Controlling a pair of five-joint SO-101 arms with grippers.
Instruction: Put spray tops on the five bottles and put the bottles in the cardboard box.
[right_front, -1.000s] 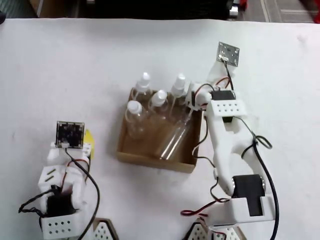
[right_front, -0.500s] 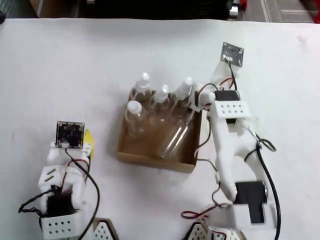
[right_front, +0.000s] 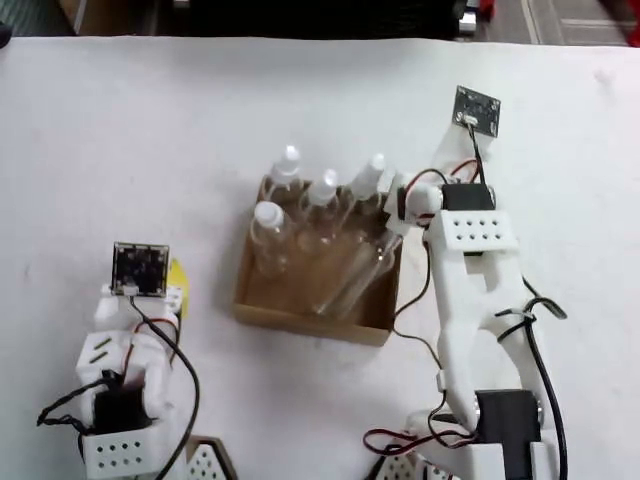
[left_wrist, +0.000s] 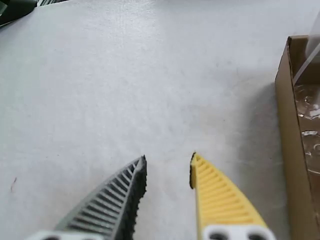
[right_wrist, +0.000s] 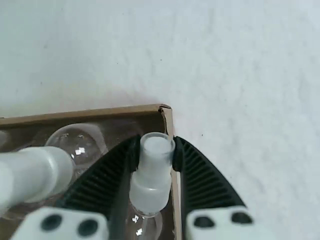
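White table (right_front: 120, 120), cardboard box (right_front: 305, 318), dark room (right_front: 300, 15) beyond

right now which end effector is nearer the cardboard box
Right. The right end effector is at the cardboard box corner, shut on a bottle inside it. The left end effector is open over the table, off to the box's side and apart from it.

The cardboard box (right_front: 262, 312) is plain brown on a white table (right_front: 150, 120). Every bottle (right_front: 268, 240) is clear, the spray tops (right_front: 290, 160) white. The left gripper (left_wrist: 167, 165) has one ribbed dark grey finger and one ribbed yellow; the right gripper (right_wrist: 155, 145) has ribbed black ones.
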